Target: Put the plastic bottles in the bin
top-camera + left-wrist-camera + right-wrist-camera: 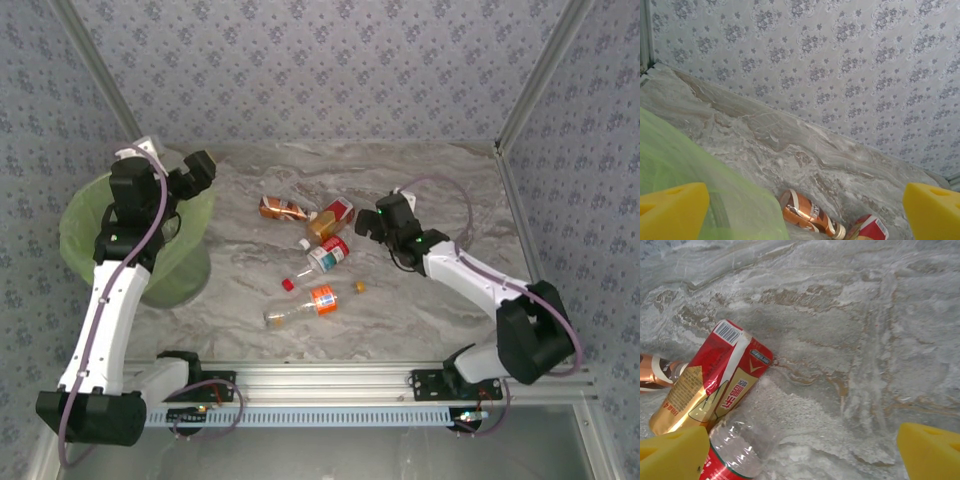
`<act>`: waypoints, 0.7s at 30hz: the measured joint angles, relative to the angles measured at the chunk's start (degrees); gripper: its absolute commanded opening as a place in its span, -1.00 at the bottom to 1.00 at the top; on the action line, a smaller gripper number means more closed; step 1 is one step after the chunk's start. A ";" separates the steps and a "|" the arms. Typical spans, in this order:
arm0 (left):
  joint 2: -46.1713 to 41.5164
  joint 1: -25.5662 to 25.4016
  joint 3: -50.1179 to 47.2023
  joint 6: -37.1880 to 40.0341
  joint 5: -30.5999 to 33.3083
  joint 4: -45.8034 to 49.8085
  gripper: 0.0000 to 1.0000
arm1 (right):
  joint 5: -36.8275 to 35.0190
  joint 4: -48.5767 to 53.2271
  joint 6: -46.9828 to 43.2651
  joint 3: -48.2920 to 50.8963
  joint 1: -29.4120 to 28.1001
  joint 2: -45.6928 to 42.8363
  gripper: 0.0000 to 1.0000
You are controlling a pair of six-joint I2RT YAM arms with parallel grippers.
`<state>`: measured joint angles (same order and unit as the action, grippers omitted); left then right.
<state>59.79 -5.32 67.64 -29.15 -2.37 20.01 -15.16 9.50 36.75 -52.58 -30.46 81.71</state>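
Observation:
Several plastic bottles lie in the middle of the marble table. They are a brown one [283, 209], a red-and-gold one [333, 217], a clear one with a red label [328, 253] and a clear one with an orange label [305, 303]. The bin [100, 215], lined with a green bag, stands at the far left. My left gripper [195, 172] hangs open over the bin's right rim with nothing in it; its wrist view looks past the bag [690, 170] to the brown bottle [807, 212]. My right gripper [372, 222] is open just right of the red-and-gold bottle [715, 377] and the clear bottle [737, 440].
A red cap [288, 284] and an orange cap [359, 287] sit on the clear bottles. Patterned walls close the table at the back and sides. An aluminium rail [330, 378] carrying the arm bases runs along the near edge.

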 measured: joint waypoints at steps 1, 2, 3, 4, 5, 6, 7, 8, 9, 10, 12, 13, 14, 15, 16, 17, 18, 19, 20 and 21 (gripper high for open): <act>-0.17 0.00 -0.22 0.00 -0.28 0.00 0.99 | 0.55 0.22 0.35 -1.09 -0.22 1.33 0.96; -0.35 0.00 -0.39 0.02 -0.52 0.00 0.99 | 0.85 0.26 0.61 -2.03 -0.44 2.64 0.97; -0.46 0.00 -0.61 0.02 -0.68 0.00 0.99 | 1.03 0.42 1.03 -2.95 -0.70 3.78 0.97; -0.55 0.00 -0.81 0.02 -0.76 0.02 0.99 | 1.03 0.85 1.46 -4.04 -1.09 5.14 0.98; -0.55 0.00 -1.03 0.02 -0.83 0.00 0.99 | 1.01 1.57 2.10 -5.31 -1.36 6.54 0.98; -0.55 0.00 -1.20 0.02 -0.87 0.02 0.99 | 1.03 2.43 2.69 -6.64 -1.49 7.82 0.98; -0.55 0.00 -1.46 0.02 -0.87 0.02 0.98 | 1.05 3.28 3.34 -8.48 -1.57 9.62 0.98; -0.50 0.00 -1.57 0.02 -0.92 0.35 0.98 | 1.07 4.02 4.09 -10.43 -1.53 11.50 0.98; -0.50 0.00 -1.62 0.00 -1.05 0.52 0.98 | 1.18 4.31 4.70 -12.00 -1.36 13.09 0.98; -0.48 0.00 -1.70 0.00 -1.09 0.68 0.98 | 1.44 4.81 5.29 -13.57 -1.16 14.64 0.98; -0.44 0.00 -1.73 0.02 -1.27 0.98 0.98 | 1.99 5.66 6.14 -16.87 -0.92 17.73 0.98; -0.44 0.00 -1.73 0.04 -1.31 1.03 0.98 | 2.45 6.01 6.51 -18.51 -0.79 19.26 0.98; -0.44 0.00 -1.79 0.09 -1.31 1.05 0.98 | 2.86 6.40 6.93 -20.26 -0.74 20.74 0.98; -0.44 0.00 -1.86 0.17 -1.33 1.09 0.98 | 3.26 6.54 7.41 -21.62 -0.74 22.03 0.98; -0.44 0.00 -1.97 0.22 -1.33 1.05 0.99 | 3.63 6.67 7.85 -22.91 -0.74 23.39 0.98; -0.44 0.00 -2.14 0.24 -1.36 1.07 0.99 | 3.69 6.73 8.28 -23.87 -0.74 24.50 0.97; -0.44 0.00 -2.32 0.26 -1.38 1.09 0.98 | 3.72 6.80 8.76 -24.65 -0.79 25.55 0.97; -0.37 0.00 -2.45 0.37 -1.40 1.22 0.99 | 3.69 6.86 9.18 -25.27 -0.81 26.71 0.97; -0.20 0.00 -2.49 0.57 -1.44 1.40 0.99 | 3.63 7.02 9.64 -25.79 -0.81 27.76 0.97; -0.09 0.00 -2.51 0.66 -1.44 1.40 0.99 | 3.56 7.10 10.14 -26.27 -0.81 28.70 0.93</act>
<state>59.70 -5.32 65.12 -28.49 -3.81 21.41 -11.60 16.60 46.89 -78.85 -31.27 110.41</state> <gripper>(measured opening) 0.992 0.986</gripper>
